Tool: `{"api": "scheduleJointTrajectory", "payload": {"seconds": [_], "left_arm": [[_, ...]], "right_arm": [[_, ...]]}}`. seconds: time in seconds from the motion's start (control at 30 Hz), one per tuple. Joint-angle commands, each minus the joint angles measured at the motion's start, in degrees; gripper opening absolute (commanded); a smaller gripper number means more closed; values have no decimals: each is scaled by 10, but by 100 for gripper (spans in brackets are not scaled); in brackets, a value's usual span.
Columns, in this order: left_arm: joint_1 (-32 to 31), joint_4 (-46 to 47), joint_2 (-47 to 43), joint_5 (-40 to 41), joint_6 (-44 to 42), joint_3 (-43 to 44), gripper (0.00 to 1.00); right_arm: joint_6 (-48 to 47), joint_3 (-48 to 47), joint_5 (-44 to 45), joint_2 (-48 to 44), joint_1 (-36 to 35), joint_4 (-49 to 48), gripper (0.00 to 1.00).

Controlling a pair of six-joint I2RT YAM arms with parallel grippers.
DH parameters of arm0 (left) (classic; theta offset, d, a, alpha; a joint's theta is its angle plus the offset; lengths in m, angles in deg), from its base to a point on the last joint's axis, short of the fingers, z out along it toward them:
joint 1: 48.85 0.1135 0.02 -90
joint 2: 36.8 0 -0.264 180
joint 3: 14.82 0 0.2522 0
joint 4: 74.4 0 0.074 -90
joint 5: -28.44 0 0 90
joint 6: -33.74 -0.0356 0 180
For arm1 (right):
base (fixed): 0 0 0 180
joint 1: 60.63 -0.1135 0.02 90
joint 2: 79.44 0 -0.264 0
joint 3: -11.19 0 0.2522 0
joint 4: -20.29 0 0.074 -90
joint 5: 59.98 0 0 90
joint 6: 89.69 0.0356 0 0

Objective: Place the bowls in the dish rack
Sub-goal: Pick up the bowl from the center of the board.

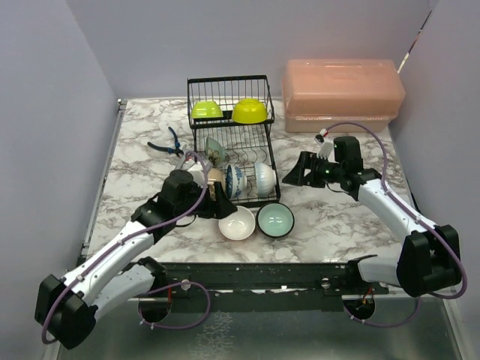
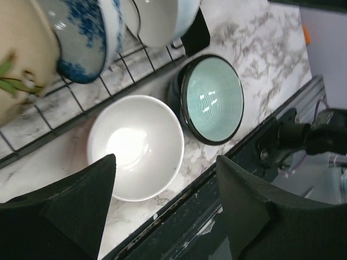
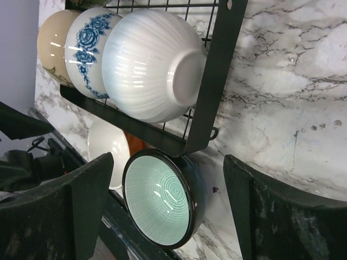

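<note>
Right now the left gripper (image 2: pixel 165 162) is open, with its two black pads spread wide and nothing between them. It hangs over the white bowl (image 2: pixel 135 146), just in front of the rack (image 1: pixel 229 135). That arm reaches up from the near left corner and bends down at the wrist.

The white bowl is smooth, round and shiny, and it sits mouth up on the table (image 1: pixel 337 217). The teal bowl (image 2: pixel 213 97) sits touching it, also just in front of the rack. It is pale teal inside with fine rings, and dark and glossy outside.

The right gripper (image 3: pixel 168 162) is open too, and empty. It points at the right side of the rack, near it but apart. Its arm comes from the near right corner with the elbow bent.

The rack is thin black wire with two levels. On the low level three bowls stand on edge in a row: a beige bowl (image 3: pixel 54 43), a blue bowl (image 3: pixel 87 49) with flowers, and a white ribbed bowl (image 3: pixel 152 67). On the top level two yellow-green bowls (image 1: pixel 250 111) lie mouth down.

The table looks like grey and white marble. A pink plastic box (image 1: pixel 341 94) stands right of the rack. Blue pliers (image 1: pixel 169 142) lie left of it.
</note>
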Motion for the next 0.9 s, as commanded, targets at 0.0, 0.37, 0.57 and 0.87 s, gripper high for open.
{"api": "scheduleJointTrajectory", "payload": {"seconds": [0.0, 0.37, 0.57, 0.87], "left_arm": [[-80, -6, 43, 57, -32, 26, 74], [-278, -89, 187, 223, -192, 97, 71], [-328, -101, 242, 279, -214, 121, 64], [-408, -107, 315, 356, -212, 151, 49]], "right_arm": [[38, 34, -36, -20, 19, -43, 87], [57, 83, -60, -1, 36, -62, 86], [54, 87, -61, -1, 36, -60, 86], [49, 85, -74, 6, 36, -60, 86]]}}
